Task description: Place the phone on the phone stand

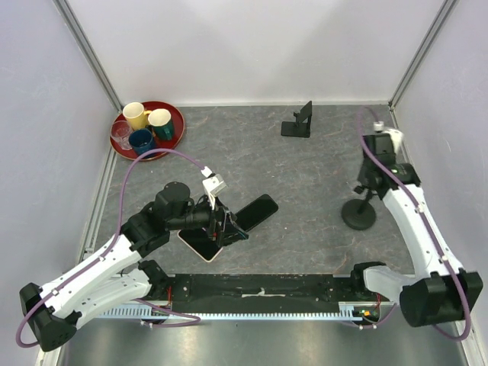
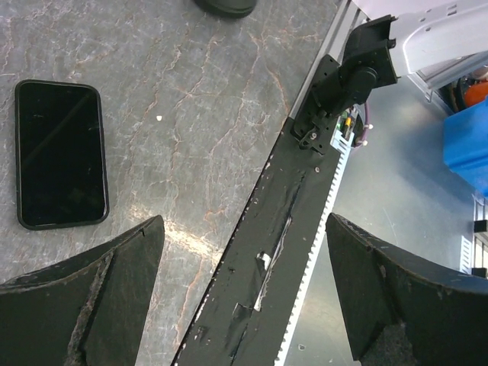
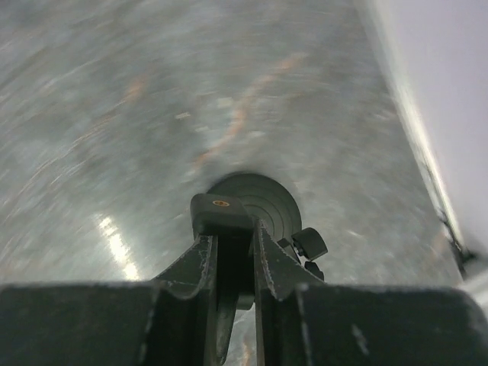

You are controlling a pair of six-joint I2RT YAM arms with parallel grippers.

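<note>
The phone stand [image 1: 299,122], small and matte black with an angled back plate, stands at the back of the table. A black phone [image 1: 255,212] lies flat screen-up at the table's middle front; it also shows in the left wrist view [image 2: 59,152]. My left gripper [image 1: 221,225] is open and empty, just left of that phone; in the left wrist view [image 2: 244,229] its fingers [image 2: 99,297] straddle the black front rail. My right gripper [image 1: 367,187] is shut on the head of a round-base pole stand [image 1: 358,215], also seen in the right wrist view [image 3: 229,229].
A second phone in a pale pink case [image 1: 200,245] lies under my left wrist. A red tray [image 1: 177,137] with several cups sits at the back left. The black front rail [image 2: 267,252] runs along the near edge. Walls enclose the table.
</note>
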